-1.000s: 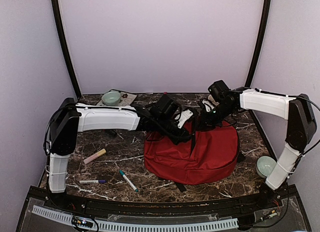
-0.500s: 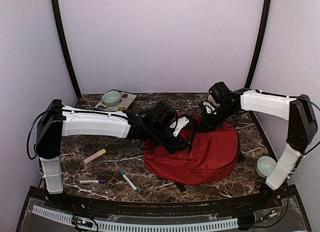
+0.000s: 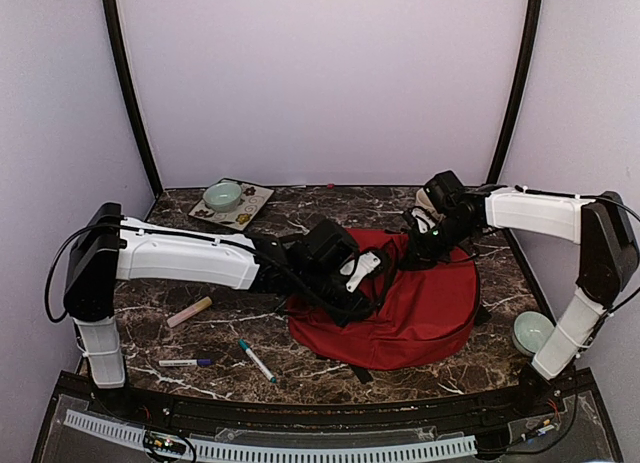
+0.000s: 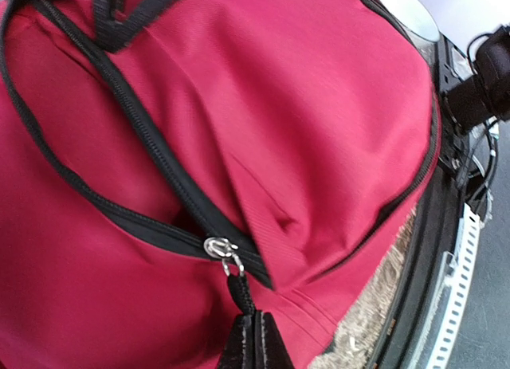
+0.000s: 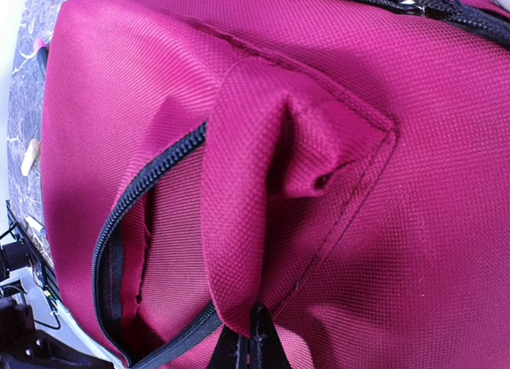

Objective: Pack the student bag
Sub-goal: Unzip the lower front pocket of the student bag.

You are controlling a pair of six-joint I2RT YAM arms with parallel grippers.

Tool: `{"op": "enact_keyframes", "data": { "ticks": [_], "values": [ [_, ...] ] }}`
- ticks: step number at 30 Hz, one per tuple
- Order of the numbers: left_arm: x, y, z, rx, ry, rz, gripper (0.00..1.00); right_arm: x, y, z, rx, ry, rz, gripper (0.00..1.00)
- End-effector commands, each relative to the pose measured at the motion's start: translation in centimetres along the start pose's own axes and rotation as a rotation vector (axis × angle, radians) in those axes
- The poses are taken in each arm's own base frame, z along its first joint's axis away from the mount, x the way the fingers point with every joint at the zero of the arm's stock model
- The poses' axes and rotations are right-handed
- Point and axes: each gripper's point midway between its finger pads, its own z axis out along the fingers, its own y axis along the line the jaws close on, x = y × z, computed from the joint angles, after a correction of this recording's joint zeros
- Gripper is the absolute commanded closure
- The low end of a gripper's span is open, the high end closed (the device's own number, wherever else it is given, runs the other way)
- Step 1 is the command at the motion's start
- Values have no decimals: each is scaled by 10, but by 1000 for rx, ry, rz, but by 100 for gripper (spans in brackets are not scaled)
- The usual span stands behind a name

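The student bag point(image 3: 420, 308), a red fabric backpack with dark zippers, lies at the table's centre right. My left gripper point(image 3: 352, 281) is over the bag's middle, slightly left of centre. In the left wrist view it point(image 4: 256, 343) is shut on the black zipper pull point(image 4: 239, 293) hanging from the metal slider point(image 4: 219, 248). My right gripper point(image 3: 420, 248) is at the bag's far top edge. In the right wrist view it point(image 5: 253, 339) is shut on a raised fold of the bag's fabric point(image 5: 263, 186), beside a partly open zipper point(image 5: 147, 182).
A tray point(image 3: 255, 205) with a green bowl point(image 3: 222, 195) sits at the back left. A pink stick point(image 3: 189, 311), a purple marker point(image 3: 185, 363) and a teal marker point(image 3: 257, 360) lie at the front left. Another green bowl point(image 3: 531, 332) stands by the right arm's base.
My left gripper has moved nearer and slightly lower over the bag with the zipper pull. My right gripper has shifted a little to the right, holding the fabric.
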Motion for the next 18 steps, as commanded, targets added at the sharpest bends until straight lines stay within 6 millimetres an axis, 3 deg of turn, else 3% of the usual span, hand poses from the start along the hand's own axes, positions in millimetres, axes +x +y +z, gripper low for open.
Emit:
{"op": "enact_keyframes", "data": {
  "ticks": [1,8,12,15,18],
  "values": [
    [11,-19,-19,29,28,-4,100,-5,-9,-2,18,-29,6,100],
    [-8,-16,-30,-8,-31,-43,97,-2,-6,-6,12,-22,-3,100],
    [-31,-9,-54,-81,-113,-58,82,-6,-1,-20,16,-41,-28,97],
    [-40,1,-77,-161,-158,-78,66,-8,1,-27,28,-43,-44,88],
    [-43,20,-106,-298,-174,-117,57,-14,7,-47,39,-78,-72,77]
  ]
}}
